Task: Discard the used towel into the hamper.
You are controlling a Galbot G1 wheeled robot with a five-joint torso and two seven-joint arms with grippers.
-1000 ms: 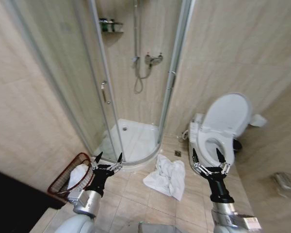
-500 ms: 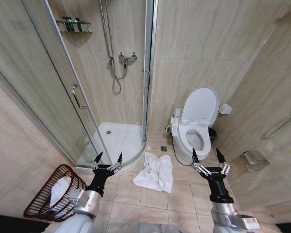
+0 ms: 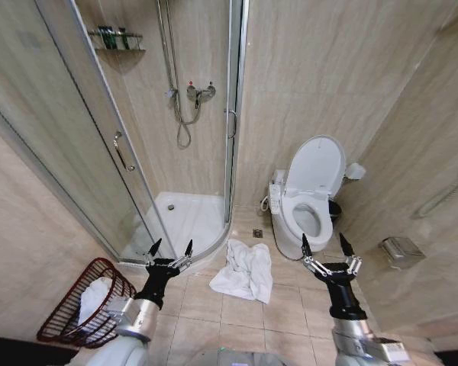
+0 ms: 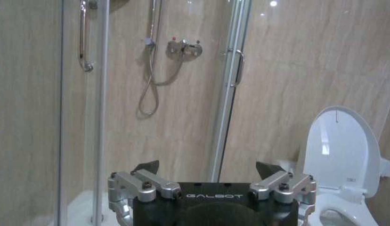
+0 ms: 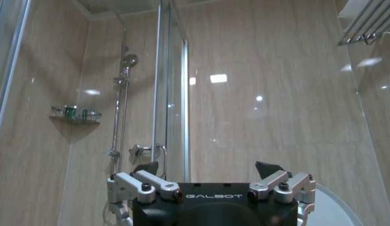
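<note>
Bathroom floor, item by item as I see it from the head camera. Towel (image 3: 243,271): white, crumpled in a heap on the beige floor tiles (image 3: 290,313), lower centre of the frame, just in front of the curved shower tray (image 3: 185,219) and near the base of the toilet (image 3: 309,200), touched by neither gripper. Hamper (image 3: 65,320): dark reddish-brown openwork basket, lower left of the frame, tilted against the wall, with some white cloth (image 3: 95,296) already lying inside it; well apart from the towel. Left gripper (image 3: 170,249): raised at lower left, fingers spread wide and holding nothing, sitting between the hamper and the towel; in its own wrist view (image 4: 207,169) the two fingertips stand apart against the shower door. Right gripper (image 3: 321,245): raised at lower right, fingers likewise spread and empty, in front of the toilet bowl; its wrist view (image 5: 207,168) shows the same open stance against the wall and shower fittings. Toilet lid: up. Shower door (image 3: 233,114): glass, its edge at upper centre of the frame.
</note>
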